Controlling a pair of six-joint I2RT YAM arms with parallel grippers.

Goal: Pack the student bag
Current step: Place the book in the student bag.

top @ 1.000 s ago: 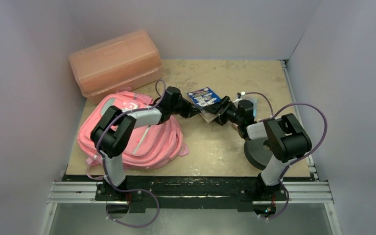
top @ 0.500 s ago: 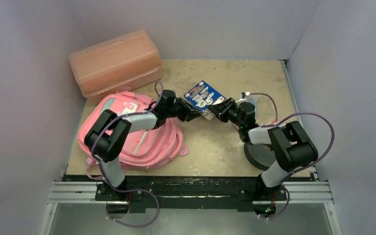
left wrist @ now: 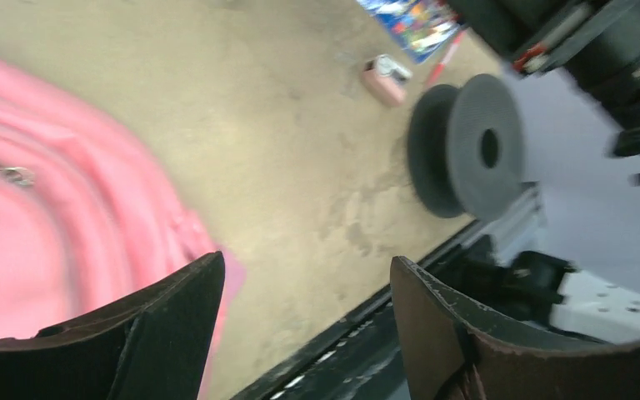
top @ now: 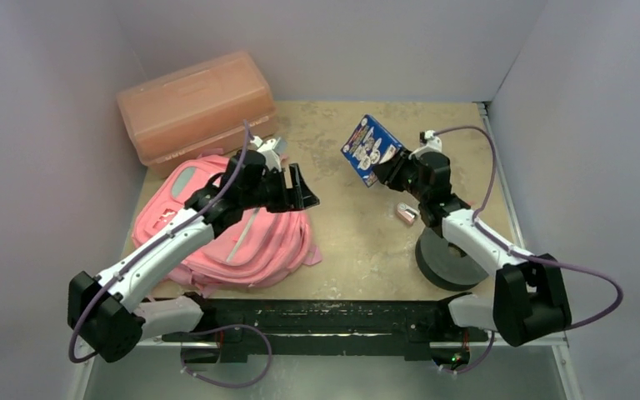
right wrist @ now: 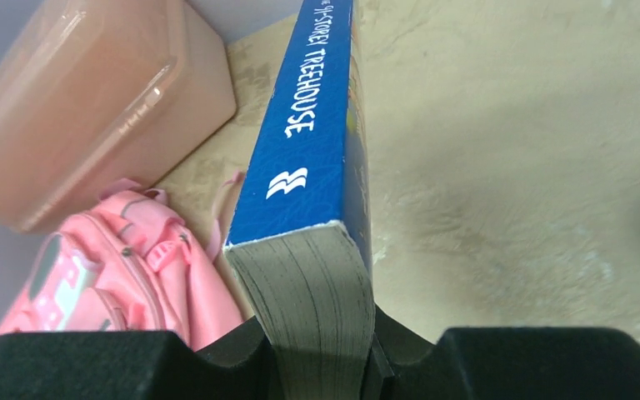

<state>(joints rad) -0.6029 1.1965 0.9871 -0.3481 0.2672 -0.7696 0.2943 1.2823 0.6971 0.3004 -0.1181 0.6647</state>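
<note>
The blue book [right wrist: 308,150] held in the right gripper [right wrist: 321,362] has white words down its spine that say "STOREY TREEHOUSE". The bit just before those words reads "91-"; what comes before that is cut off at the top of the right wrist view. Below the words is a small white sign made of wavy lines, and the writing on the book's bright cover is too small to read from above.
</note>
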